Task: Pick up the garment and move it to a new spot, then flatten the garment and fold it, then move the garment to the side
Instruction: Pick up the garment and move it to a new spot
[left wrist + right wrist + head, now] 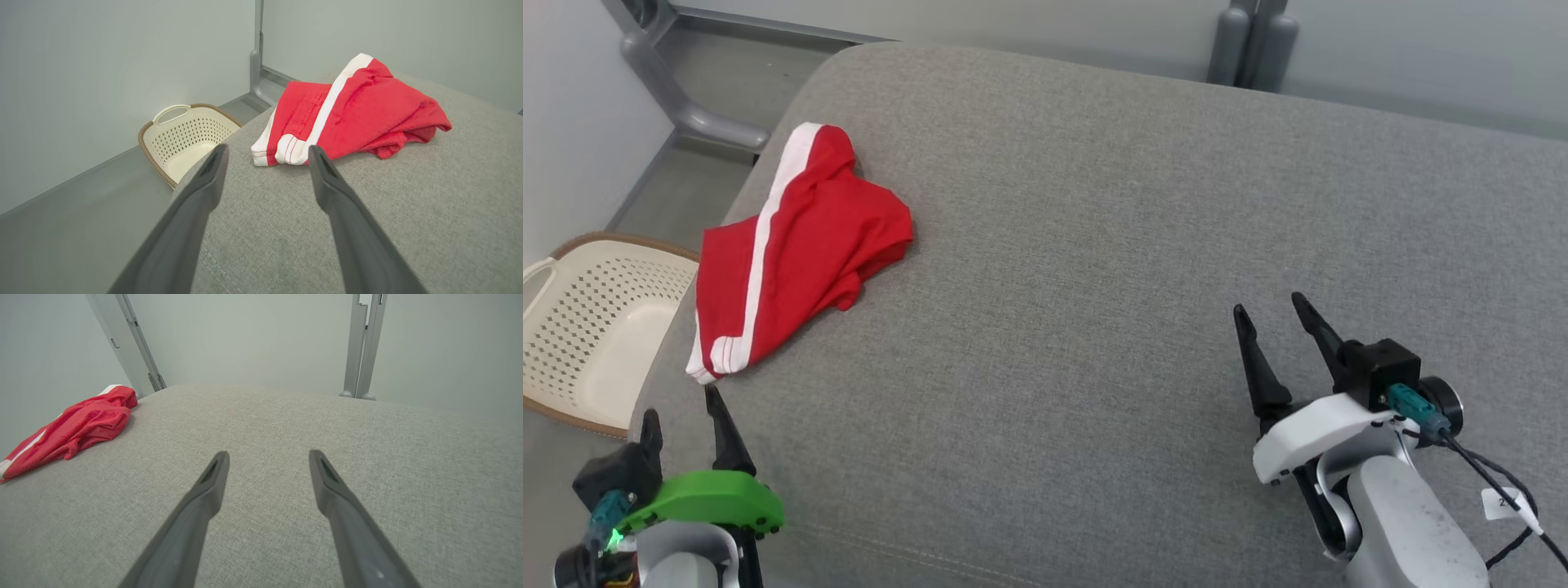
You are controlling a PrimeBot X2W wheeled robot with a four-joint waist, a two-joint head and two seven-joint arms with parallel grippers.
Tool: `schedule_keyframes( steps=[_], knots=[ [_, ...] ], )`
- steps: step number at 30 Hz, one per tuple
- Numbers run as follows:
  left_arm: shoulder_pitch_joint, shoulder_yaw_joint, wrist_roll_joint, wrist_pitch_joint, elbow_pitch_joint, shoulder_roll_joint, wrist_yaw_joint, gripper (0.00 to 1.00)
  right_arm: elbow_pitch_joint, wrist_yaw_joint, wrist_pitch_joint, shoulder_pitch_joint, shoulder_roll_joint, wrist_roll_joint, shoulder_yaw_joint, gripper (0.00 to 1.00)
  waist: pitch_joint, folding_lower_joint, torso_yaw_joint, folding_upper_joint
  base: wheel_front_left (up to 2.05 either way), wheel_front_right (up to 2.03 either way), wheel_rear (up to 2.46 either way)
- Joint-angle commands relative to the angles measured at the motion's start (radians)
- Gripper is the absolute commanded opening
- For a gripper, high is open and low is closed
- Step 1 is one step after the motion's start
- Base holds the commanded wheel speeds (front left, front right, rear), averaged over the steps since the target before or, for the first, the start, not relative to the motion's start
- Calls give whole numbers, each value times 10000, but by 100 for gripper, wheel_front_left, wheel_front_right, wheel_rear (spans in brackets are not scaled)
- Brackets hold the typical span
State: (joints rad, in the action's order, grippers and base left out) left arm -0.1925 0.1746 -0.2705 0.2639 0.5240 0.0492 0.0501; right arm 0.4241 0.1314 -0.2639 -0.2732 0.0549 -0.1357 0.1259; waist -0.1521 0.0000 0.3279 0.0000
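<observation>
The garment (792, 253) is red with white side stripes and lies crumpled at the left edge of the grey cushioned surface (1094, 245). My left gripper (682, 404) hovers open just in front of the garment's near hem, with nothing between its fingers. The left wrist view has the garment (351, 110) just beyond the spread fingertips of that gripper (267, 151). My right gripper (1267, 312) stands open over bare fabric at the lower right, far from the garment. From the right wrist, the garment (69, 430) lies far to the left of that open gripper (267, 455).
A cream perforated basket (584, 327) with a brown rim sits on the floor left of the surface, seen too as the basket (184, 134) from the left wrist. Grey metal frame posts (1250, 41) stand behind the surface. A cable and tag (1503, 502) hang off the right wrist.
</observation>
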Motion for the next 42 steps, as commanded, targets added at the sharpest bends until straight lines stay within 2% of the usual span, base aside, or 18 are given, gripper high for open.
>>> schedule_keyframes(
  steps=[1,6,13,15,23,24,25,28,31,35,42],
  knots=[
    [-461,142,111,2,302,138,-251,100,-145,-15,-5,-251,164,45,11,100,-657,0,-519,0,0,0,0],
    [-1637,447,345,2,1414,464,-898,100,-429,-15,-3,-513,417,-39,103,100,-1239,0,-929,0,0,0,0],
    [-3024,501,549,4,3358,1029,-1274,100,-1054,-15,-3,-819,702,-221,-162,100,-1994,0,-1474,0,0,0,0],
    [-3335,519,545,2,3936,1155,-1297,100,-1177,-15,-3,-853,789,-240,-199,100,-2165,0,-1611,0,0,0,0],
    [-4400,690,393,-90,6224,1476,-625,100,-1281,-15,-3,-1003,884,-287,-301,100,-2555,0,-2015,0,0,0,0],
    [-4448,638,456,-87,6371,1496,-589,23,-1271,-15,-5,-1005,876,-274,-313,100,-2553,0,-2052,0,0,0,0],
    [-4500,597,489,-80,6441,1497,-587,0,-1252,-15,-5,-1000,865,-278,-339,100,-2538,0,-2072,0,0,0,0],
    [-4641,448,688,-63,6255,1541,-468,0,-1110,-15,-3,-932,806,-310,-427,100,-2410,0,-2087,0,0,0,0],
    [-4659,349,857,-6,5195,1504,-413,0,-953,-15,-3,-823,719,-337,-535,100,-2191,0,-2050,0,0,0,0],
    [-4448,97,1255,-1,3814,1446,-638,0,-800,-15,-3,-719,526,-416,-688,100,-1825,0,-2058,0,0,0,0],
    [-4840,-727,1865,0,2354,882,-1056,0,-560,-15,-3,-418,253,-512,-866,100,-1219,0,-2447,0,0,0,0]
  ],
)
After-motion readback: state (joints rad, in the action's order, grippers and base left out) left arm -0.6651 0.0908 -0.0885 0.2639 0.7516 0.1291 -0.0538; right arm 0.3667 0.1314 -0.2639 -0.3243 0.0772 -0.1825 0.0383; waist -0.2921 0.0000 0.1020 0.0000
